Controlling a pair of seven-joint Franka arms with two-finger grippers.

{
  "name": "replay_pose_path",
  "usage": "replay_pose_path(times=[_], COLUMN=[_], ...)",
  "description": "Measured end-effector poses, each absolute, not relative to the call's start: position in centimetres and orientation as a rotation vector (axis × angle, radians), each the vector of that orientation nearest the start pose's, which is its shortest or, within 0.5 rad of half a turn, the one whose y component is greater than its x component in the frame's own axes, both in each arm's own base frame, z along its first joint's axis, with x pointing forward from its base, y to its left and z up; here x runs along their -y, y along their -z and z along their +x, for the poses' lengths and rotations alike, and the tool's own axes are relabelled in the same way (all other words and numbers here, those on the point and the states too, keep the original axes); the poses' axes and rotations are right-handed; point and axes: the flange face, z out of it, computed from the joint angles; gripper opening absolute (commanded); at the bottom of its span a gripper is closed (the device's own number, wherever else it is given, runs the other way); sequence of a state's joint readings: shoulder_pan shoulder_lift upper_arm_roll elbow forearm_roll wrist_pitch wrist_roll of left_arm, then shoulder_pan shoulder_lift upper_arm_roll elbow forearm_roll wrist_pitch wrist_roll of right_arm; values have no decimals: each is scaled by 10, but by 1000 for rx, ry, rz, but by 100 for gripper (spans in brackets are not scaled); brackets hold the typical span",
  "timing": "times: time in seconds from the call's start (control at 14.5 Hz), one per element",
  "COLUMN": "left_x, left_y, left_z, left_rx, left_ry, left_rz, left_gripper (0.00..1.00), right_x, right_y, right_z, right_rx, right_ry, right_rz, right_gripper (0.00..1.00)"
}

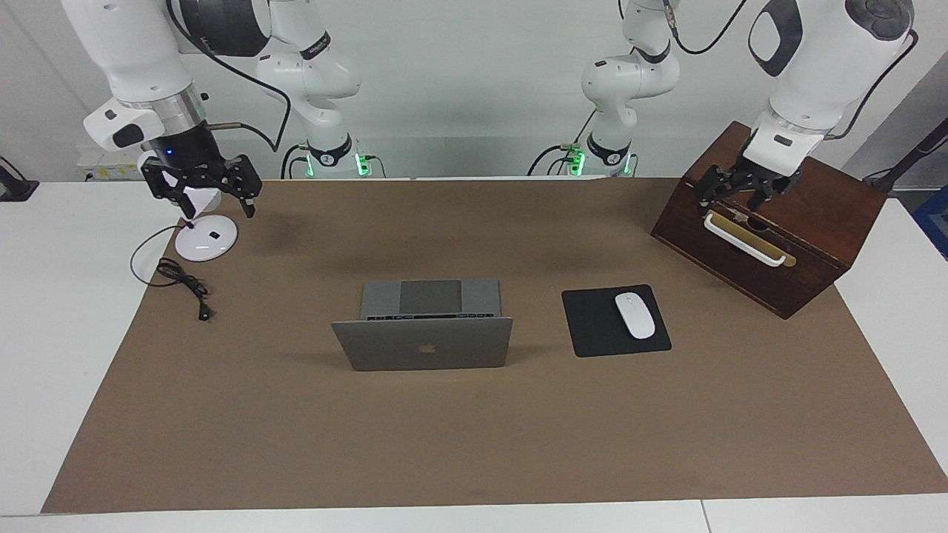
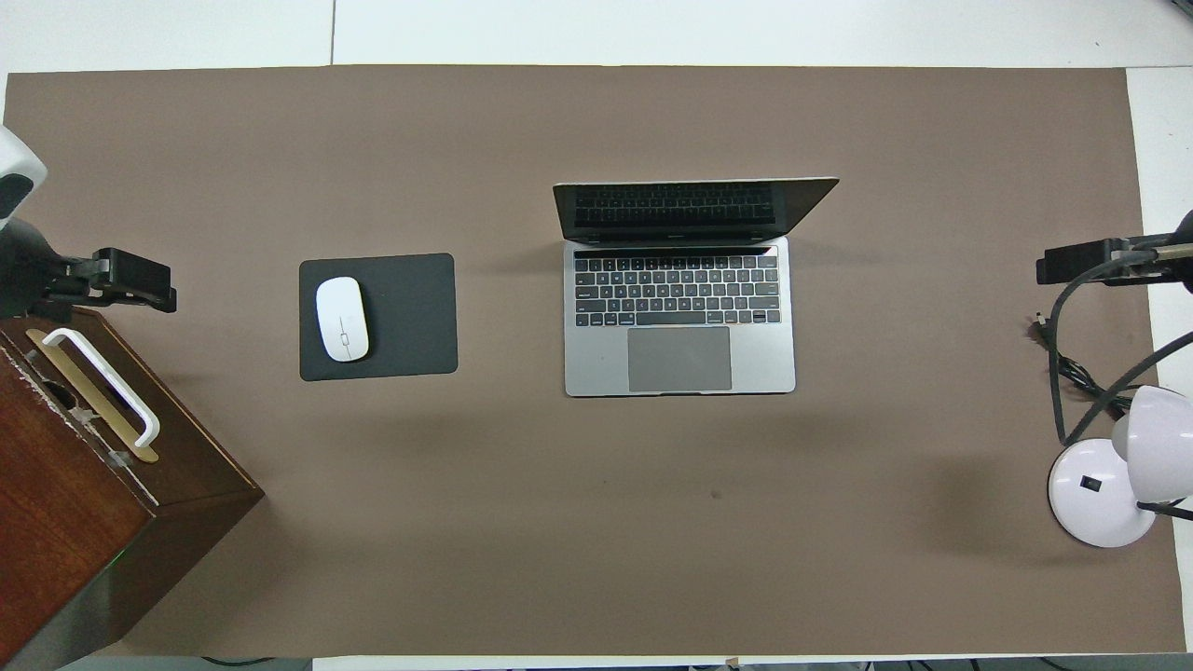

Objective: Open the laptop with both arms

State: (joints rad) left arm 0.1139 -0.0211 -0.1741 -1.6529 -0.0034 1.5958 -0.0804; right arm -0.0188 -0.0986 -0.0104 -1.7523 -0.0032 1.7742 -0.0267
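The silver-grey laptop [image 1: 422,344] [image 2: 680,317] stands open in the middle of the brown mat, its lid upright and its keyboard and trackpad facing the robots. Neither arm touches it. My left gripper [image 1: 733,202] [image 2: 121,280] hangs open over the mat beside the wooden box at the left arm's end of the table, on the side of its white handle. My right gripper [image 1: 215,207] [image 2: 1090,264] hangs open over the mat beside the white lamp at the right arm's end, holding nothing.
A black mouse pad [image 2: 410,317] with a white mouse [image 2: 342,319] lies beside the laptop toward the left arm's end. The slanted wooden box [image 1: 770,229] has a white handle [image 1: 744,238]. A white desk lamp [image 1: 206,238] and its black cable [image 1: 181,277] sit at the right arm's end.
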Motion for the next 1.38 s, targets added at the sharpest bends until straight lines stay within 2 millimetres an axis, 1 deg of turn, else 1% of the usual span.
replay_pose_path(times=[0.41, 0.62, 0.83, 1.38], left_x=[31, 28, 32, 32], left_y=[-608, -613, -611, -610], left_z=[548, 545, 542, 541], left_rx=[41, 48, 35, 35], left_ry=[-33, -60, -94, -115], left_rz=[-3140, -3138, -3136, -3134], left_gripper=[100, 100, 100, 100], right_x=[16, 16, 16, 16], right_y=[-610, -610, -610, -610], right_z=[540, 540, 540, 540], right_rx=[-4, -4, -4, -4], right_ry=[189, 189, 189, 189], right_rz=[-3141, -3141, -3141, -3141], right_gripper=[100, 100, 100, 100])
